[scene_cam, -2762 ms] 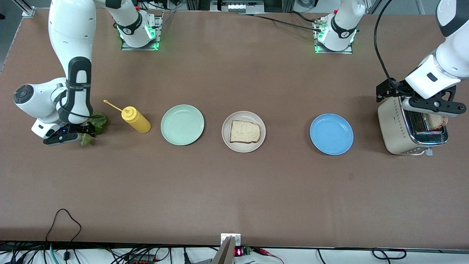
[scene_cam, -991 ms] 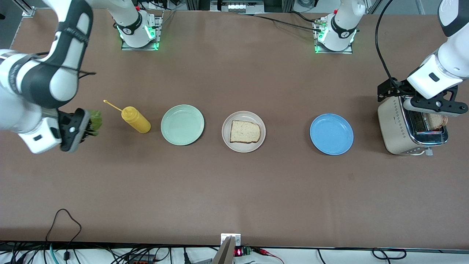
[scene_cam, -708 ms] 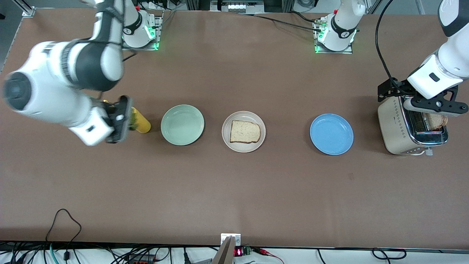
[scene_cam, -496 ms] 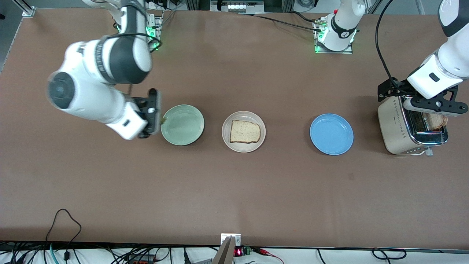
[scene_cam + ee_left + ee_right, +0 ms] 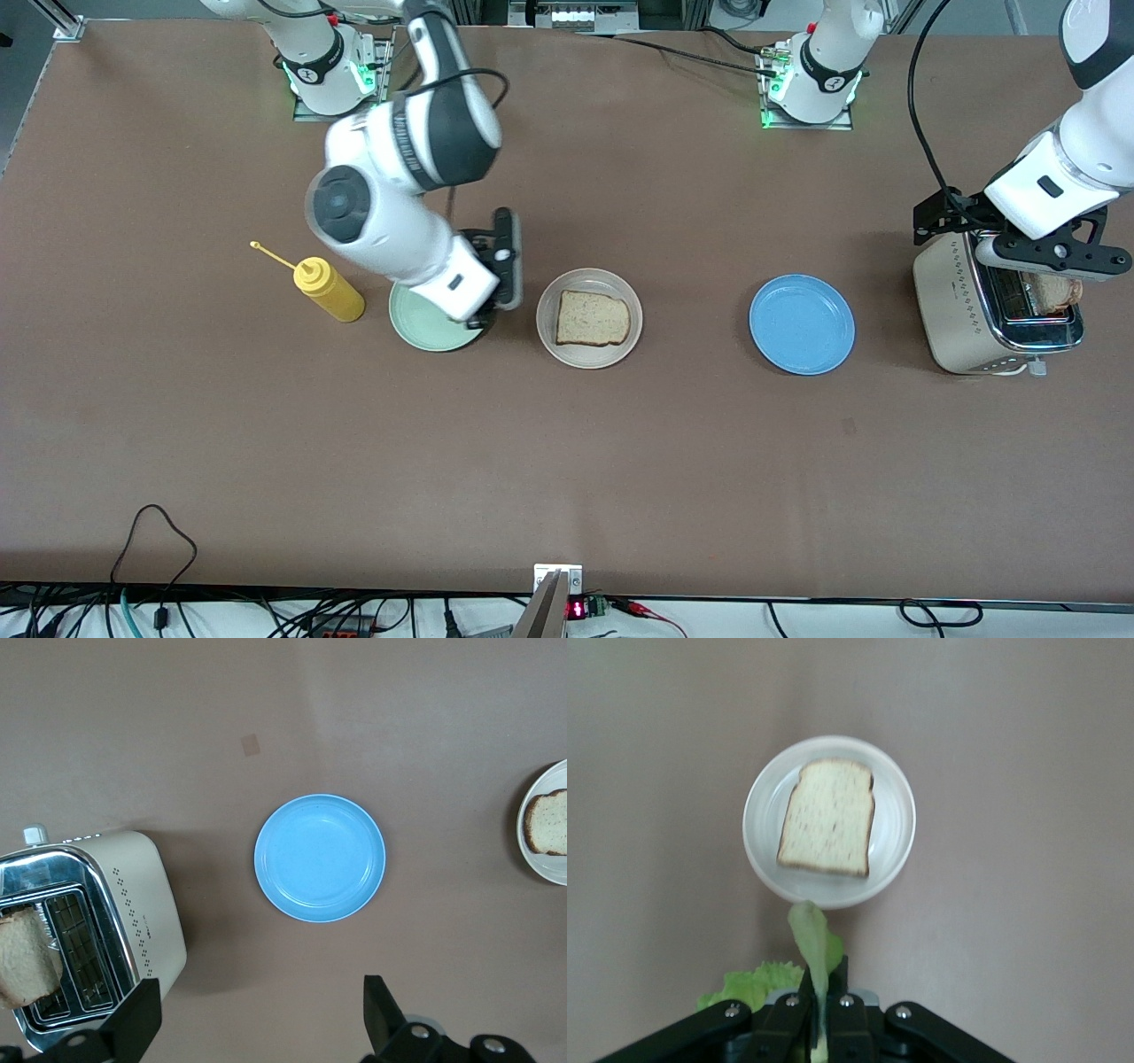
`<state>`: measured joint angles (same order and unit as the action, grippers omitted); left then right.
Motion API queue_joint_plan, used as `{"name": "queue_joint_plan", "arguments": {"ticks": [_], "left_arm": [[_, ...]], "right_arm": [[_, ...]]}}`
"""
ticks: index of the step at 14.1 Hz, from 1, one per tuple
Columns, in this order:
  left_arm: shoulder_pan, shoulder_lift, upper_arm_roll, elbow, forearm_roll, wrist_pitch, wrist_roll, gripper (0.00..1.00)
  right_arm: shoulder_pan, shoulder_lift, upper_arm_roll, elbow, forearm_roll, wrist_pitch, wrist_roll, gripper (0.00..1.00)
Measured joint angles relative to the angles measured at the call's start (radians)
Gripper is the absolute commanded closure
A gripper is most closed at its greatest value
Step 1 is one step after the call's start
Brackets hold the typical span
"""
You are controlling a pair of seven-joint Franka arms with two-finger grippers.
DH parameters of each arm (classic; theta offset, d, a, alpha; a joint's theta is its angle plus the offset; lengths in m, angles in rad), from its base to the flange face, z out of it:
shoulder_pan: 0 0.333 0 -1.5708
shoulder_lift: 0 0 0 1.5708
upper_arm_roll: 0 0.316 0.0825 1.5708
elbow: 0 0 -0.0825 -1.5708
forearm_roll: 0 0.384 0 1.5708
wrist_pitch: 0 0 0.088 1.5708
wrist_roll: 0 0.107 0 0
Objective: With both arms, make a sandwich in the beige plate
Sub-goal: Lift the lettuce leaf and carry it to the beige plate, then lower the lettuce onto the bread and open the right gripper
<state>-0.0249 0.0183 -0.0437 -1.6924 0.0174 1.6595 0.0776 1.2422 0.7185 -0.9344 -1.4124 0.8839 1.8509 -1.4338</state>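
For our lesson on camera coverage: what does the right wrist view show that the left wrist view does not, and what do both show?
Only the right wrist view shows the lettuce leaf pinched in the right gripper. Only the left wrist view shows the blue plate, the toaster with a toast slice in its slot, and the open left gripper. Both show the beige plate carrying a bread slice.

A row of things crosses the table's middle: yellow squeeze bottle point(image 5: 328, 288), mint-green plate point(image 5: 425, 326), beige plate point(image 5: 589, 318) bearing one toast slice point(image 5: 593, 318), blue plate point(image 5: 802, 323), and the toaster point(image 5: 974, 310) at the left arm's edge. The right arm point(image 5: 399, 213) hangs over the mint-green plate, blocking passage there. Bare tabletop point(image 5: 567, 470) runs wide along the camera-side edge, and gaps separate the plates.
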Motion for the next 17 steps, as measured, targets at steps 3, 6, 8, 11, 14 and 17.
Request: {"name": "queue_joint_plan", "arguments": {"ticks": [3,6,8,11,14,17], "left_arm": [[0.000,0.000,0.000,0.000,0.000,0.000,0.000,0.00],[0.000,0.000,0.000,0.000,0.000,0.000,0.000,0.00],[0.000,0.000,0.000,0.000,0.000,0.000,0.000,0.00],[0.000,0.000,0.000,0.000,0.000,0.000,0.000,0.00],[0.000,0.000,0.000,0.000,0.000,0.000,0.000,0.00],[0.000,0.000,0.000,0.000,0.000,0.000,0.000,0.00]], "right_arm": [[0.024,0.043,0.066,0.000,0.000,0.140,0.060,1.00],[0.025,0.091,0.130,-0.001,0.000,0.277,0.092,1.00],[0.025,0.116,0.161,-0.002,0.000,0.345,0.120,1.00],[0.025,0.146,0.207,-0.002,0.000,0.443,0.174,1.00],[0.025,0.173,0.250,-0.002,0.000,0.530,0.225,1.00],[0.025,0.187,0.285,-0.002,0.000,0.590,0.265,0.98]]}}
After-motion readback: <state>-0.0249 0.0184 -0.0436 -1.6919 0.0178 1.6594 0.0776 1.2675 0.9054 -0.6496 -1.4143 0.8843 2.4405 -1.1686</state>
